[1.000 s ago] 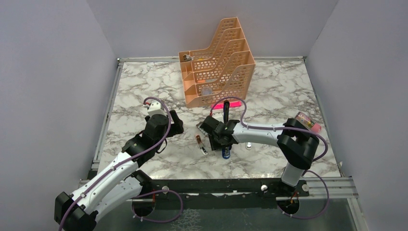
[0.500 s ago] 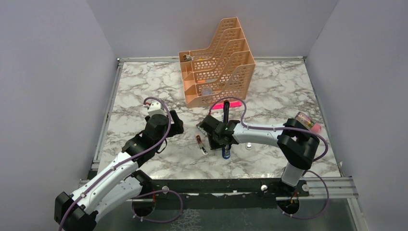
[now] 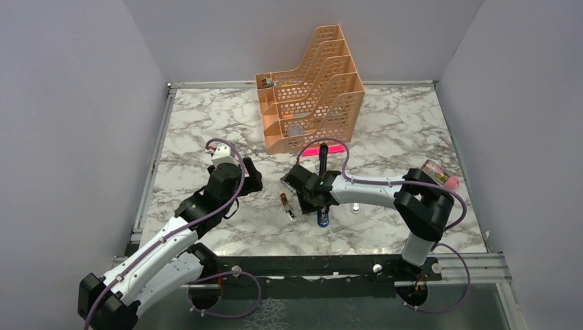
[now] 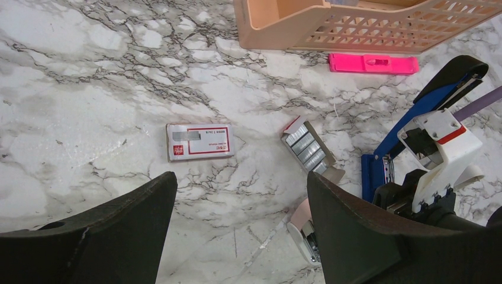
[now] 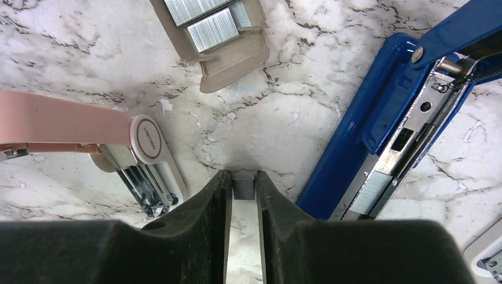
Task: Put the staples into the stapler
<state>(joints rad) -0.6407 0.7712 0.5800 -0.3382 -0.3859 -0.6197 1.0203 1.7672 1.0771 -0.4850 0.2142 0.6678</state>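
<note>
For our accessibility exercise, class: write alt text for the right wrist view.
The right gripper pinches a short strip of staples beside the open blue stapler. The staple tray lies ahead, with a peach-pink piece to one side.

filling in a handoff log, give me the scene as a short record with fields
right gripper: shut on a short staple strip, close beside the stapler
left gripper: open, holding nothing
stapler: blue, open, top arm raised, metal channel exposed
inner tray: out of its box, silvery staples inside
white box: flat on the marble, apart from the tray
</note>
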